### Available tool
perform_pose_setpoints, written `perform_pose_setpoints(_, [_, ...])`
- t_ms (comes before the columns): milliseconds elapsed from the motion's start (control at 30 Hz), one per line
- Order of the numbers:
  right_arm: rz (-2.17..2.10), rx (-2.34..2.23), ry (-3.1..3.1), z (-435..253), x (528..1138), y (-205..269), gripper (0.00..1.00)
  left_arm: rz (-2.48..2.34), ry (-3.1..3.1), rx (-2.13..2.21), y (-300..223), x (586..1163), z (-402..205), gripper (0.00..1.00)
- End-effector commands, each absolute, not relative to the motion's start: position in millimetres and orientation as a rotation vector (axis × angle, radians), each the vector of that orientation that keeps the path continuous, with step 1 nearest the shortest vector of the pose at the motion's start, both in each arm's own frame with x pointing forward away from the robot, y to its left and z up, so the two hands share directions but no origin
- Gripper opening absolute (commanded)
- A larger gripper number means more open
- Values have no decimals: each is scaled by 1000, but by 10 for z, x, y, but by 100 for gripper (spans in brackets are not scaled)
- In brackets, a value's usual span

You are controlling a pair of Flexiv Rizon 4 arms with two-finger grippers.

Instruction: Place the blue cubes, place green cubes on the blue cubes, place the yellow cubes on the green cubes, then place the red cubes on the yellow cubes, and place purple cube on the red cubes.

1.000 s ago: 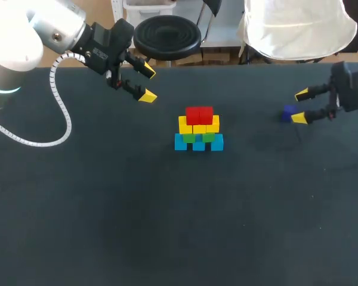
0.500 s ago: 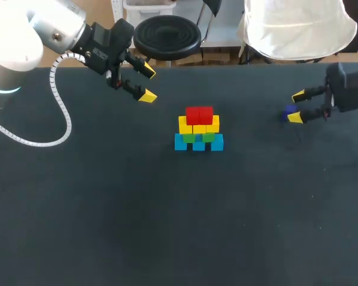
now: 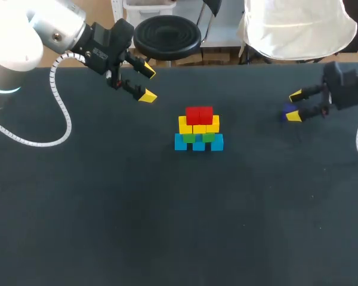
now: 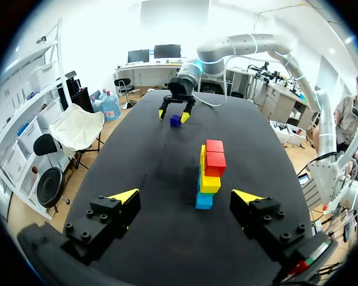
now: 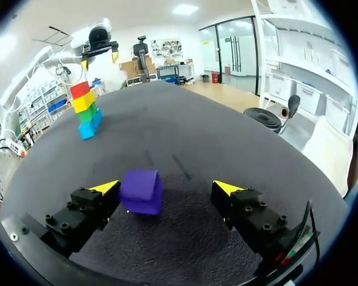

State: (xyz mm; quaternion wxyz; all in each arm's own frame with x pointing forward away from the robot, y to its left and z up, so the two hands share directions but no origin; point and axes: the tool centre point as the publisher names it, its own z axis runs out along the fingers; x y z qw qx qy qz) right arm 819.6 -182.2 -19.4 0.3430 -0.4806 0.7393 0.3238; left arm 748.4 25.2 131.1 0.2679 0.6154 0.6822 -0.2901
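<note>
A stack of cubes point(image 3: 198, 128) stands mid-table: blue at the base, green above, yellow over that, two red cubes point(image 3: 198, 115) on top. It also shows in the left wrist view as the stack point(image 4: 208, 174) and far ahead in the right wrist view as the stack point(image 5: 86, 110). The purple cube point(image 5: 142, 190) lies on the table between my right gripper's point(image 5: 168, 189) open fingers, close to one of them. In the head view the purple cube point(image 3: 288, 110) is partly hidden by my right gripper point(image 3: 295, 105). My left gripper point(image 3: 147, 83) hangs open and empty, back left of the stack.
The black table point(image 3: 167, 214) spreads wide in front of the stack. My left arm's white cable point(image 3: 59, 113) loops over the table's left part.
My right gripper has moved slightly left and toward the back, closing in around the purple cube. The left arm and the stack have not moved.
</note>
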Motion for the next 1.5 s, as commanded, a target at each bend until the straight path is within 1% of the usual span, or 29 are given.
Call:
perform_pose_setpoints(33, [851, -1266, 1922, -222, 8294, -1798, 95, -784, 1840, 1663, 252, 7495, 1309, 100])
perform_pose_setpoints(67, [848, -1272, 1925, -222, 8297, -1796, 64, -784, 1840, 1663, 252, 7495, 1309, 100])
perform_pose_setpoints(100, [845, -1277, 1930, -223, 8299, -1792, 44, -784, 1840, 1663, 252, 7495, 1309, 100])
perform_pose_setpoints(167, [842, -1277, 1941, -235, 8298, -1785, 37, -784, 1840, 1663, 252, 7495, 1309, 100])
perform_pose_setpoints(300, [841, -1272, 1962, -273, 8293, -1785, 33, -784, 1840, 1663, 252, 7495, 1309, 100])
perform_pose_setpoints(333, [837, -1272, 1967, -274, 8292, -1785, 29, -784, 1840, 1663, 252, 7495, 1309, 100])
perform_pose_setpoints(400, [820, -1286, 1952, -247, 8272, -1779, 0, -784, 1840, 1663, 252, 7495, 1309, 100])
perform_pose_setpoints(700, [872, -1424, 1842, -7, 8064, -1780, 0, -784, 1840, 1663, 252, 7495, 1309, 100])
perform_pose_setpoints(967, [921, -1545, 1823, 224, 7667, -1760, 0, -784, 1840, 1663, 252, 7495, 1309, 100])
perform_pose_setpoints(1200, [885, -1553, 1851, 211, 7322, -1547, 0, -784, 1840, 1663, 252, 7495, 1309, 100])
perform_pose_setpoints(1267, [921, -1483, 1840, 168, 7264, -1477, 0, -784, 1840, 1663, 252, 7495, 1309, 100])
perform_pose_setpoints(1500, [976, -1492, 1805, 169, 7097, -1283, 0, -784, 1840, 1663, 252, 7495, 1309, 100])
